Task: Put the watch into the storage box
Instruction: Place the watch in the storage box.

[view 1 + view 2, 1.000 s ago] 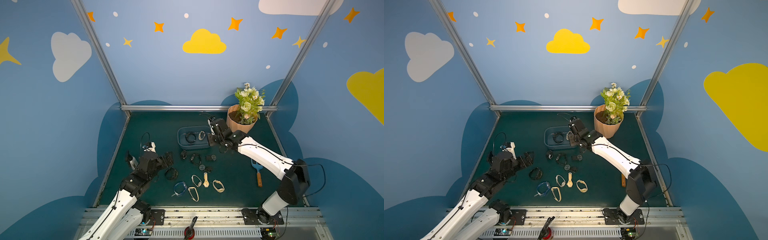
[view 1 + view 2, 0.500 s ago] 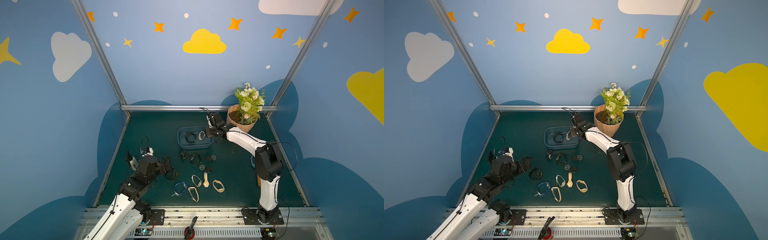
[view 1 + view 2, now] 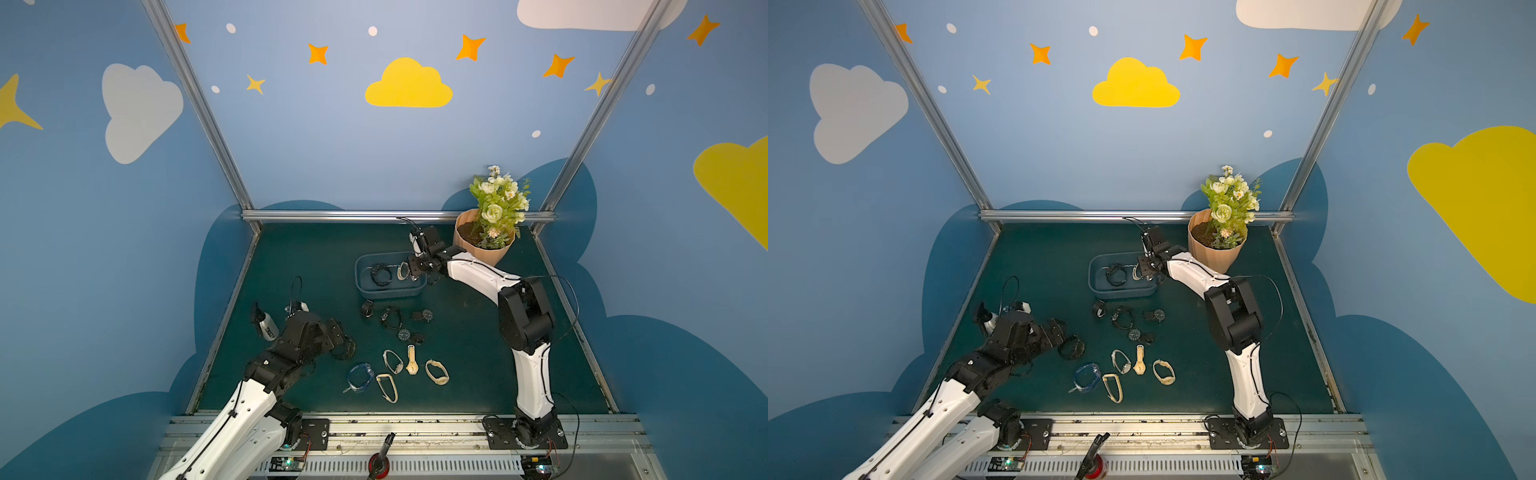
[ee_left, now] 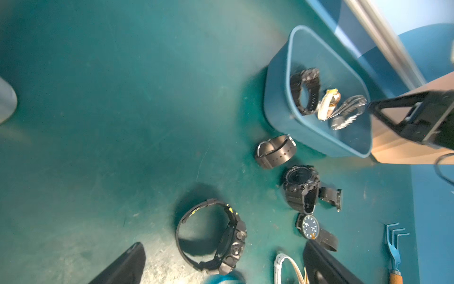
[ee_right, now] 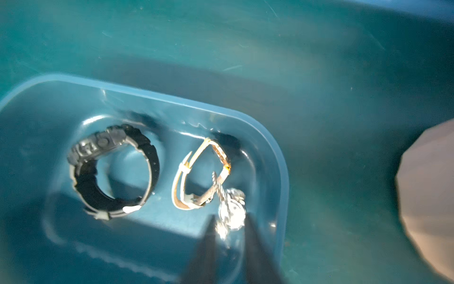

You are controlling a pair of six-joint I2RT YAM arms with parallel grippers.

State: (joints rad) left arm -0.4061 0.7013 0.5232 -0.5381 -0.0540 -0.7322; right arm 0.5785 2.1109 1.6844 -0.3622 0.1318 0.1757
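1. swinging in over the last second, my right pincer (image 5: 229, 222) is now hanging over the end of the storage box (image 3: 388, 291) nearest the flowerpot (image 3: 494, 255). its jaws, pressed together a second ago, are now standing slightly spread.
2. the silver watch (image 5: 232, 211) is lying inside the box just ahead of my right fingertips. it is showing blurred, so i am judging it released rather than pinched.
3. beyond it, farther from that pincer, a white-and-gold watch (image 5: 201, 172) and a black watch (image 5: 110, 172) are already sitting in the box.
4. my left pincer (image 3: 337, 332) is standing spread wide and pinching nothing. it is hovering over a chunky black watch (image 4: 228, 236) that is lying between its fingers on the mat (image 4: 98, 123).
5. i am judging the job as only getting started: three watches are sitting in the box, and roughly ten are waiting on the mat between my two pincers.
6. writing: a blue-faced watch (image 4: 310, 227) ahead of my left pincer is showing pale dial marks, but no brand is reading clearly. small print on the silver barrel (image 3: 266, 328) beside my left wrist is too small to read.
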